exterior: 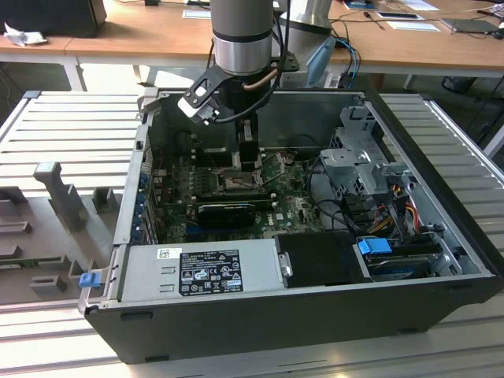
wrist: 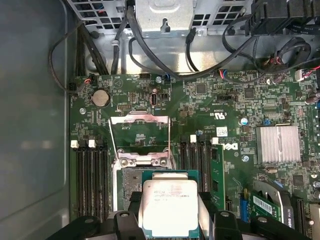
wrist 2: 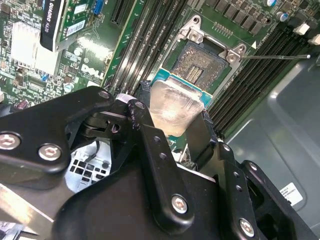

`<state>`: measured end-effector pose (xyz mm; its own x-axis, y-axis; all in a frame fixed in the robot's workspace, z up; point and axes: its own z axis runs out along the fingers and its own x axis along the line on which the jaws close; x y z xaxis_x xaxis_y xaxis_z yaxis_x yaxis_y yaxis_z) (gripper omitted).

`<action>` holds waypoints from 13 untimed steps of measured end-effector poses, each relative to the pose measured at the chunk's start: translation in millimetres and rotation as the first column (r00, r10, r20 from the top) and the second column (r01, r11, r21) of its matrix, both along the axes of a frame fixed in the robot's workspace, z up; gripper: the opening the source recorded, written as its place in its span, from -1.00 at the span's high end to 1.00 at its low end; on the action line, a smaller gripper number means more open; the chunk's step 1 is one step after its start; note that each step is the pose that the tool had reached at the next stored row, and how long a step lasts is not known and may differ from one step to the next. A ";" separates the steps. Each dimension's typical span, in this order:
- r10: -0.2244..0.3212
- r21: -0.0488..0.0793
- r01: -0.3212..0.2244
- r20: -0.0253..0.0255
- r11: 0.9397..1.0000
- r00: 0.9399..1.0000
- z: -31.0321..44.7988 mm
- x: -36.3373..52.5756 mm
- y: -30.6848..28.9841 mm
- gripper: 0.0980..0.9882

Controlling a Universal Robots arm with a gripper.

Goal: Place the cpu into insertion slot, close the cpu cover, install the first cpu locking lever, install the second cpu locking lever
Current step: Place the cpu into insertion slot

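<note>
cpu (wrist: 170,207) gripped between tool (wrist: 171,222) fingers, silver top up, hanging over open socket (wrist 2: 197,65). cpu cover (wrist: 142,119) flipped back beyond socket, far side from tool. Motherboard (wrist: 225,100) beneath.

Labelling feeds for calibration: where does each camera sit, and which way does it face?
Exterior view: off the arm, above the case, looking down inside; arm and tool show.
First wrist view: on the arm, facing the board; tool holds the cpu.
Second wrist view: on the arm, slanting closer; tool links show.
Both wrist views share cpu and socket.
</note>
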<state>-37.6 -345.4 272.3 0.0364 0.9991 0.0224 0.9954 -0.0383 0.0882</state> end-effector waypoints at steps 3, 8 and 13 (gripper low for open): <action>0.000 0.005 0.000 0.000 1.000 1.000 -4.9 0.0 0.1 0.04; 0.010 0.006 -0.010 -0.001 1.000 1.000 -12.3 0.0 0.1 0.04; 0.059 0.006 -0.059 -0.001 0.998 0.998 -16.5 0.0 0.3 0.04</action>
